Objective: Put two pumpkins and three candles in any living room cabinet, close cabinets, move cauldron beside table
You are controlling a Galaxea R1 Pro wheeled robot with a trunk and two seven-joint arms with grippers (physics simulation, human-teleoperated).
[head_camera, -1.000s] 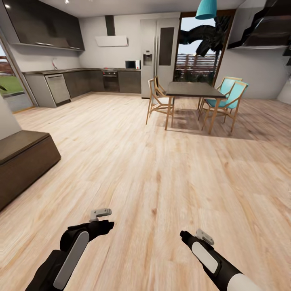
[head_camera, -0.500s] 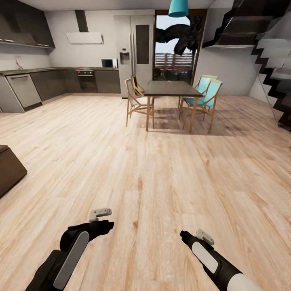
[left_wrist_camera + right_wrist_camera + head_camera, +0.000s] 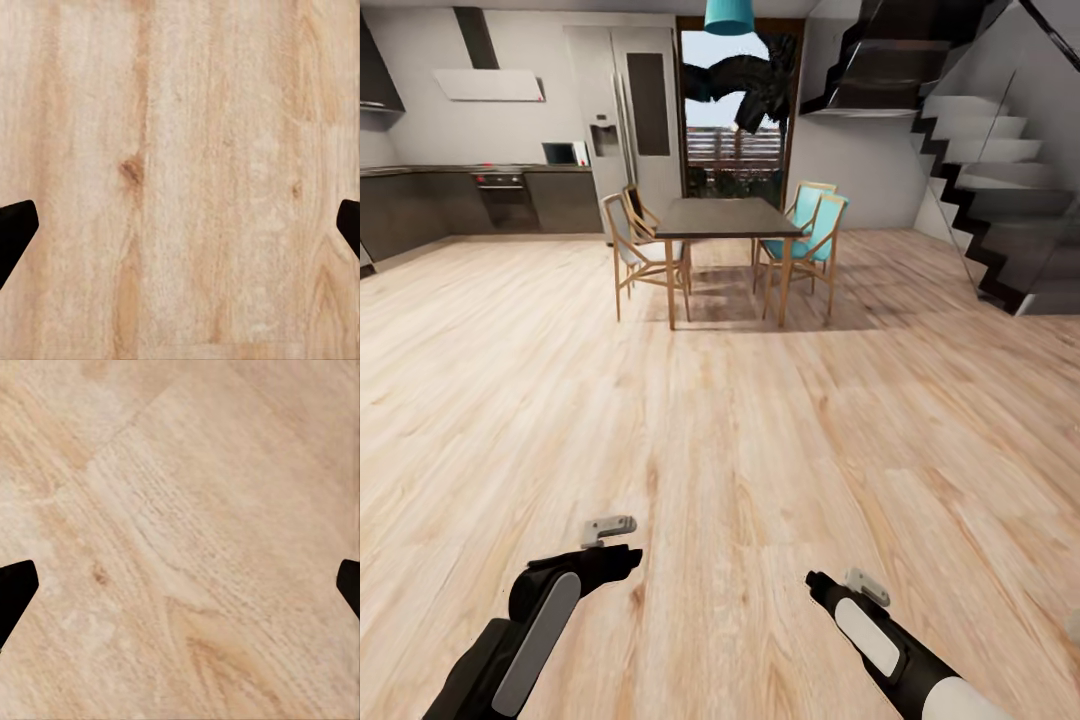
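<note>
In the head view both arms reach forward and low over the pale wooden floor (image 3: 760,420), the left arm (image 3: 530,630) bent so that its black forearm with a grey panel ends near a small grey bracket, the right arm (image 3: 880,635) running straight and slim from the lower right corner; the fingertips of both point down and away and are hard to make out here; further off stands a dark dining table (image 3: 725,218) with wooden chairs (image 3: 635,245) on one side and teal-backed chairs (image 3: 812,228) on the other, a teal lamp (image 3: 729,14) cut off by the upper edge, a kitchen run (image 3: 490,195) along the far wall at the left, and a staircase (image 3: 1000,200) at the right, partly cut by the frame; none of the pumpkins, candles, cabinets or cauldron can be made out from here. In the left wrist view the left gripper (image 3: 180,225) has its jaws spread wide, only the two dark tips showing at the picture's opposite edges, with bare floor planks and a knot between them and nothing held. In the right wrist view the right gripper (image 3: 180,585) likewise stands wide apart and empty; its dark tips are clipped by the edges, above slanting wood grain.
</note>
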